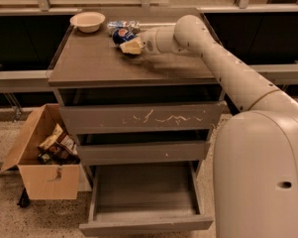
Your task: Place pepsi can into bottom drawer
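Observation:
The pepsi can [121, 34], dark blue with a round logo, lies on the cabinet top [99, 63] near its back edge. My gripper [130, 46] reaches in from the right and sits right at the can's front right side, partly covering it. I cannot tell whether it touches the can. The bottom drawer [144, 225] is pulled out towards me and its inside is bare.
A silvery crinkled packet [123, 25] lies just behind the can. A cream bowl [87, 21] stands at the back left of the top. The scratched top drawer [138, 118] and middle drawer [138, 151] are partly open. An open cardboard box [44, 177] of packets sits on the floor at left.

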`<action>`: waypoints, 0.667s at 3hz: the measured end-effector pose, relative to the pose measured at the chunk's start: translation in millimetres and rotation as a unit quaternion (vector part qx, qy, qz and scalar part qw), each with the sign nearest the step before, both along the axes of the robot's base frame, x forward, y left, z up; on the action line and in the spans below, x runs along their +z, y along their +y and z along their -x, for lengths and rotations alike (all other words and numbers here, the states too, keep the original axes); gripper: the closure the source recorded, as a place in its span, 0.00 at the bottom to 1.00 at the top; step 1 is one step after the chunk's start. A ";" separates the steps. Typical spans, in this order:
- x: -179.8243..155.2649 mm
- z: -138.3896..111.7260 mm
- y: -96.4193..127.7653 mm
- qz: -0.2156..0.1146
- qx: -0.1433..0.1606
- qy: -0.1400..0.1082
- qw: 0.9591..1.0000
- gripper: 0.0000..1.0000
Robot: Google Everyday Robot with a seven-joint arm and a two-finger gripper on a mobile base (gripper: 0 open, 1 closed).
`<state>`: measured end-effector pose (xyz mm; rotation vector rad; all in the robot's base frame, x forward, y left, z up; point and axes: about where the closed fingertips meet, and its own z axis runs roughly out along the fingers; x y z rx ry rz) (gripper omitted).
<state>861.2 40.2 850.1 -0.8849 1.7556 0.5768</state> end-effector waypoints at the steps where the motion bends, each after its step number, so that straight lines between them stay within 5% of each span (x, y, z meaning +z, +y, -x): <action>1: 15.7 29.3 -5.2 -0.007 0.050 -0.025 0.998 0.94; 2: 42.9 66.3 -28.1 0.006 0.113 -0.065 0.991 1.00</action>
